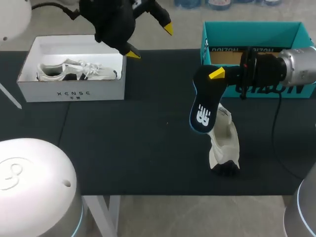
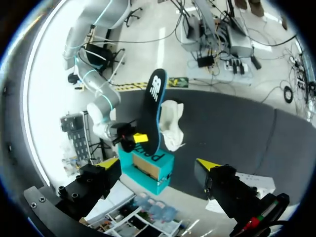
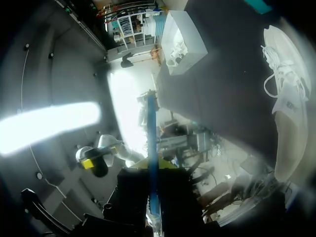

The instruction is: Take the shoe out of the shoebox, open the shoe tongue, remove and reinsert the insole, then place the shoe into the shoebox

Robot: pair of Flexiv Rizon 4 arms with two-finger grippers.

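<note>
Insole (image 1: 202,112) hangs clamped in right gripper (image 1: 216,75) just above pale shoe (image 1: 225,143); best to feed its toe end in first. Left gripper (image 1: 150,41) hovers released.

A white logo mark sits on the dark insole (image 1: 203,111), just in front of the teal shoebox (image 1: 296,89). Dark block lettering runs along that box's front wall and its upper flap. Well to its left, the white shoebox (image 1: 73,93) carries one line of spaced dark letters on its front wall, with smaller characters beneath.
</note>
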